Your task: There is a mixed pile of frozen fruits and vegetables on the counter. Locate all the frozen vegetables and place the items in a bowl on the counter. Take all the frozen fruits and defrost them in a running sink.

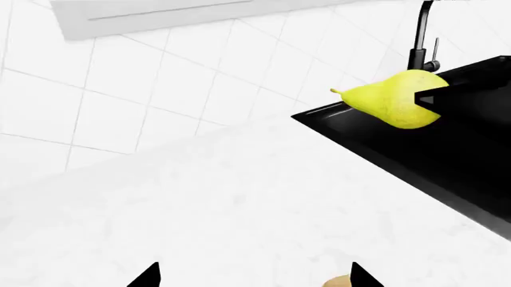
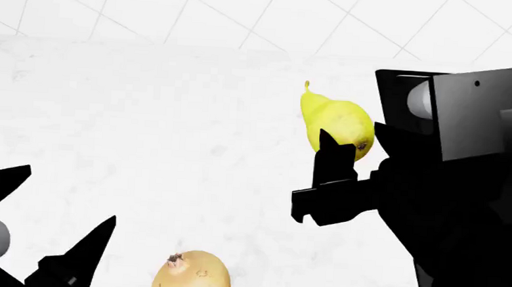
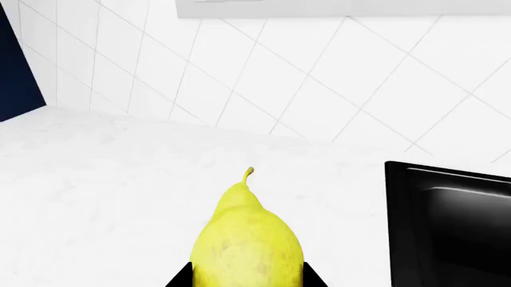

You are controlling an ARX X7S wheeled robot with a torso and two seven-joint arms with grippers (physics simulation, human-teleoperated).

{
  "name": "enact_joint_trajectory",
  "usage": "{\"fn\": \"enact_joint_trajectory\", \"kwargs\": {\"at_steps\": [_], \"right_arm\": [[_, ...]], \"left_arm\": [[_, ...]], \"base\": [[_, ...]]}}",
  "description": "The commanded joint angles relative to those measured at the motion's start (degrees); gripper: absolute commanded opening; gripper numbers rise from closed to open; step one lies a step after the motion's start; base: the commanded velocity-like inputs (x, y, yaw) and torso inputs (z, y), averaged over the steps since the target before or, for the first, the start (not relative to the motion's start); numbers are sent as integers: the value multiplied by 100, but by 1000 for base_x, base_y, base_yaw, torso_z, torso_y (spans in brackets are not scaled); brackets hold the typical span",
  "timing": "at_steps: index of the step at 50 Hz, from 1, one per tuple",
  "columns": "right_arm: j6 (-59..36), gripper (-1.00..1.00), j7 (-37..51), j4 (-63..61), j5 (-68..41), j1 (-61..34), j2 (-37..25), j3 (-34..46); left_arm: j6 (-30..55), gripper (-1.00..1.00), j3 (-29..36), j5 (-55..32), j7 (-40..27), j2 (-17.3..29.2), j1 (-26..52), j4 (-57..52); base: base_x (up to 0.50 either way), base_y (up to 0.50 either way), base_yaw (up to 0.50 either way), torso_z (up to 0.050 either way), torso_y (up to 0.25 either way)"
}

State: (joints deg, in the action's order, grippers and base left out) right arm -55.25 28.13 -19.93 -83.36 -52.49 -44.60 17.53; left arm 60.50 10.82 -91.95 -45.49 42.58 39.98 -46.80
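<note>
My right gripper is shut on the yellow pear, its stem pointing away from me, held above the white counter. In the right wrist view the pear fills the space between the two black fingers of the right gripper. In the left wrist view the pear hangs in front of the black sink. My left gripper stands open over bare counter, with a tan-yellow fruit lying just to its right. That fruit peeks in beside one finger of the left gripper. Bowl and vegetables are out of view.
A tall black tap rises behind the sink. The sink basin lies to the right of the pear. White tiled wall backs the counter, and a navy panel stands at the far left.
</note>
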Motion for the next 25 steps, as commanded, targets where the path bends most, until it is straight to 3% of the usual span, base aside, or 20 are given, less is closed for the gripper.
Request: {"fn": "enact_joint_trajectory", "kwargs": {"at_steps": [1,25], "right_arm": [[-3,-100,41,-383,-170,181,-116,-459],[132,-100,-112,-421,-36,452,-77,-396]], "left_arm": [[-37,100,263,-212,39,-355,71,-176],[212,100,1022,1012,491,-927,-308,-182]], "base": [[0,0,0,0,0],[0,0,0,0,0]]}}
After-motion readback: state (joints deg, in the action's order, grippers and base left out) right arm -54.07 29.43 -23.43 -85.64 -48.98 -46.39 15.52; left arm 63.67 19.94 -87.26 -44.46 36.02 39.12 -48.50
